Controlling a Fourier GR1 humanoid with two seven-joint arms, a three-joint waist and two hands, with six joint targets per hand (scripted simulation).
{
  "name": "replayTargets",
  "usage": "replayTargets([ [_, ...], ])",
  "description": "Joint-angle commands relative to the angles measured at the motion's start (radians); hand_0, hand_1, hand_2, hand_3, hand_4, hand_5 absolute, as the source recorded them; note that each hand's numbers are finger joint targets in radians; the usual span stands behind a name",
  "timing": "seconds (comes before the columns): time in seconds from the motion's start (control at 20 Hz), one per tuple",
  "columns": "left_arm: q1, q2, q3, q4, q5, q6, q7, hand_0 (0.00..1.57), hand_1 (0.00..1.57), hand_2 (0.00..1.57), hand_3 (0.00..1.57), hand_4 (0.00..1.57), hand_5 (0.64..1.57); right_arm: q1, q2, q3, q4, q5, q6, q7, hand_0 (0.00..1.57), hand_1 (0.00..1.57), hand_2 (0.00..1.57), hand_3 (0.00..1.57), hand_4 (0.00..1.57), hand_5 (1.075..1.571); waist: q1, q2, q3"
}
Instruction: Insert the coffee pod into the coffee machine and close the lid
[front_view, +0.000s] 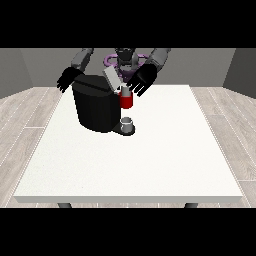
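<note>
1. The hand at the view's right (141, 80), fingers spread, hovers just to the right of the coffee machine (97, 107)'s raised lid (113, 78).
2. A grey thing (128, 122), possibly a cup, sits at the machine's foot; the grey pod sticks out of the top of the red holder.
3. The hand at the view's left (67, 79) hangs open behind the machine.

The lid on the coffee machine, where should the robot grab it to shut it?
Probably the lid's raised free end, coming from above on the view's right, where a hand hovers. It stands tilted up over the coffee machine, so pressing there would likely swing it down.

Black coffee machine (97, 107) stands upper centre on the white table (150, 165), lid (112, 78) raised. The hand at the view's right (141, 80) hovers above a red thing at the machine (126, 101).
</note>
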Motion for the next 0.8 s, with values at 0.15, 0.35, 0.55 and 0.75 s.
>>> replayTargets([
  [0.15,-0.004,-0.033,-0.015,-0.004,-0.018,0.012,0.0,1.2,1.2,1.23,1.09,0.46,1.571,-0.042,-0.006,-0.013,0.009,-0.016,0.007,0.012,0.0,0.0,0.0,0.0,0.45,1.571,0.001,0.021,-0.0006],
  [0.35,0.019,0.021,0.0,0.022,-0.025,0.018,-0.061,1.13,1.13,1.17,1.0,0.46,1.571,-0.032,0.026,0.048,-0.067,0.045,-0.058,0.091,0.0,0.0,0.0,0.0,0.42,1.571,-0.013,0.017,-0.0013],
  [0.55,-0.002,-0.02,-0.014,0.004,-0.039,0.023,0.005,1.06,1.06,1.11,0.94,0.39,1.571,0.004,0.037,0.028,0.001,0.031,-0.046,0.003,0.0,0.0,0.0,0.0,0.38,1.571,-0.009,0.011,-0.0007],
  [0.75,-0.004,0.006,-0.001,0.007,-0.043,0.034,-0.023,1.05,1.05,1.12,0.96,0.36,1.571,-0.022,0.0,0.021,-0.015,0.011,0.002,0.014,0.0,0.0,0.0,0.0,0.44,1.571,-0.015,0.03,-0.0008],
])
